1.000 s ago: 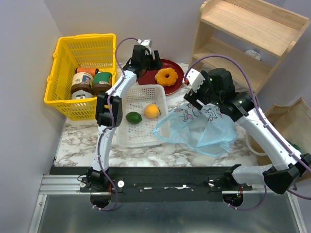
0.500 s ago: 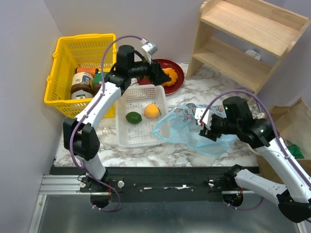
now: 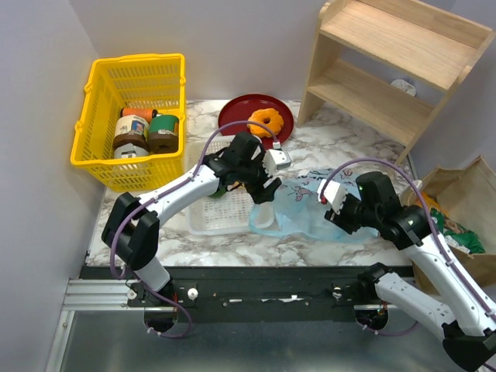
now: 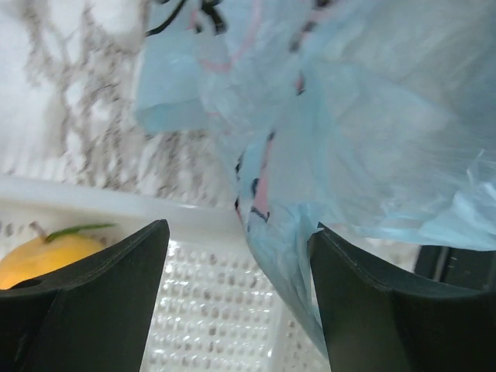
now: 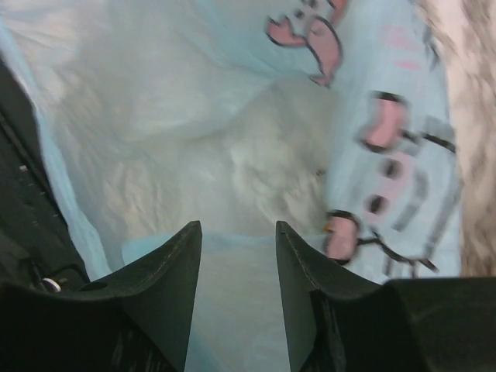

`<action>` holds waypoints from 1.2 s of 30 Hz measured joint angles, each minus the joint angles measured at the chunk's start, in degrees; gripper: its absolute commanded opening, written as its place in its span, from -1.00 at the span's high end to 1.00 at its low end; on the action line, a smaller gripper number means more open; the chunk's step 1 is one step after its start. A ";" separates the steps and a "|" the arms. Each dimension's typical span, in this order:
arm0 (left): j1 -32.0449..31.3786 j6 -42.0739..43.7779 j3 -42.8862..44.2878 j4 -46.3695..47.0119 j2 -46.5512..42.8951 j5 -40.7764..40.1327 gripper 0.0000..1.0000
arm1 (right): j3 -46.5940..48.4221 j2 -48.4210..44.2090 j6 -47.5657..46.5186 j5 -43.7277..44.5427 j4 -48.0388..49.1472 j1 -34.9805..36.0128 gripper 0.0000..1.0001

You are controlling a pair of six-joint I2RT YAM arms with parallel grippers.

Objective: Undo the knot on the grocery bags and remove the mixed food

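counter [image 3: 325,143]: holds everything where the robot can reach.
brown paper bag [image 3: 465,190]: far right, cut off by the picture edge, looks untouched.
blue bag [image 3: 302,215]: crumpled in the middle, one edge over the white tray [image 3: 209,223]; no knot or food shows.
white tray: beside the blue bag to catch food.
left pincer [image 4: 239,232]: fingers apart, a bag fold between them, not squeezed.
right pincer [image 5: 236,232]: fingers apart, just above the bag's other side.
doughnut [image 3: 266,120]: out on the red plate [image 3: 236,116].
orange [image 4: 54,256]: in the tray; the left arm [image 3: 182,188] hides it from above.
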 measured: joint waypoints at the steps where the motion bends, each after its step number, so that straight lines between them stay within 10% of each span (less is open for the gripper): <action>1: 0.11 -0.07 -0.24 0.20 0.00 -2.47 -0.57 | -0.11 -0.31 0.59 1.42 0.20 -0.83 -0.04; 12: -0.31 -0.57 9.75 -0.04 2.82 -2.54 0.96 | 5.68 4.61 6.14 16.87 12.13 -13.81 -0.32; 24: -0.98 -5.60 16.61 -0.68 6.73 16.04 1.00 | 15.96 4.17 -2.38 -13.84 1.38 -7.82 0.11; 36: 0.87 -23.30 13.07 9.40 8.46 21.97 1.00 | 1.57 15.30 0.87 2.05 11.47 -3.45 0.45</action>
